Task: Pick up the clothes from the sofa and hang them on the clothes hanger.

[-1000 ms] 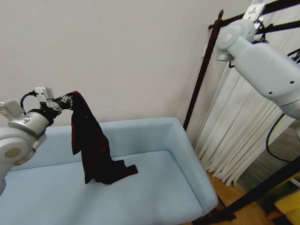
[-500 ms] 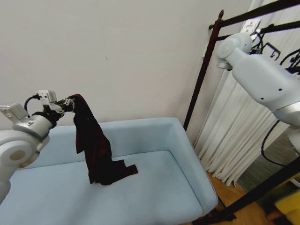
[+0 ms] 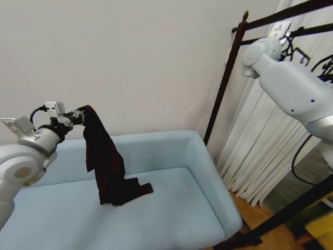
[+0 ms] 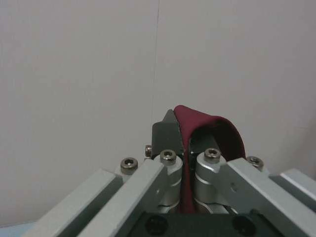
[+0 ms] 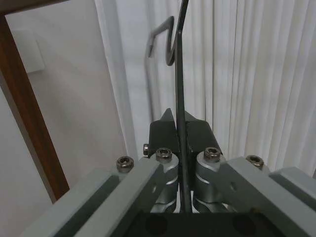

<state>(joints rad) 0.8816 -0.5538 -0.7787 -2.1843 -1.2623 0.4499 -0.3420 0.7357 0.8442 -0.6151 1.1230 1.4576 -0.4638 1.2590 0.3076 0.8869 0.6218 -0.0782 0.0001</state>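
Well, my left claw (image 3: pixel 78 113) is pinched tight on the top edge of the dark red cloth (image 3: pixel 106 166). It holds the cloth up high, near the wall, over the left part of the sofa (image 3: pixel 177 213). Most of the cloth hangs down in a long strip, but the bottom end lies on the seat in a little heap.

My right claw (image 5: pixel 180 127) is up on the other side, by the rack (image 3: pixel 222 88) and the white curtain (image 3: pixel 260 156). Its 2 jaws are closed on a thin wire hanger (image 5: pixel 178 59), with the hook end poking up past them.

I think I am in the middle of the job: the cloth is picked up, but not hung yet. The cloth and the hanger are well apart.

Here is what worries me. The left claw has only a small fold of cloth, so a quick swing could make it slip out and drop. The end on the seat could drag and tug as I lift. The hanger wire is thin and smooth, so it could twist in the right claw when the cloth's weight lands on it. And the long strip could catch on the rack's pole on the way over. I would go slow.
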